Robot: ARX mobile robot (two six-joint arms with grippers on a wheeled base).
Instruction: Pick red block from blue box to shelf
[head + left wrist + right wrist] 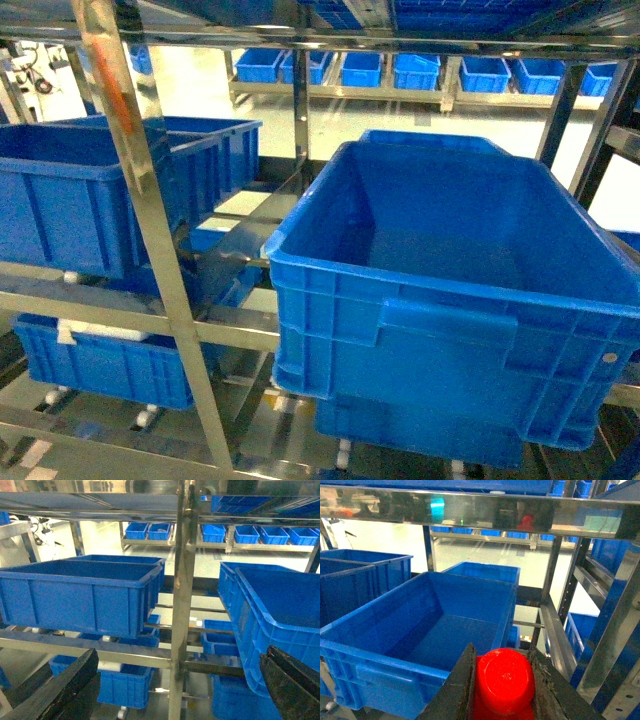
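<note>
Gripping the red block (504,682), right gripper (503,690) points its round stud toward the camera; left gripper (175,690) spread wide

Pincers: black, worn, no visible markings.
Left pincer (175,690): two broad, dark, flat-faced fingers (60,690), matte, edges rounded. Right pincer (502,690): fingers (452,692) black with grey scuffing and a rough, gritty texture along the inner faces. No cables or screws visible.
</note>
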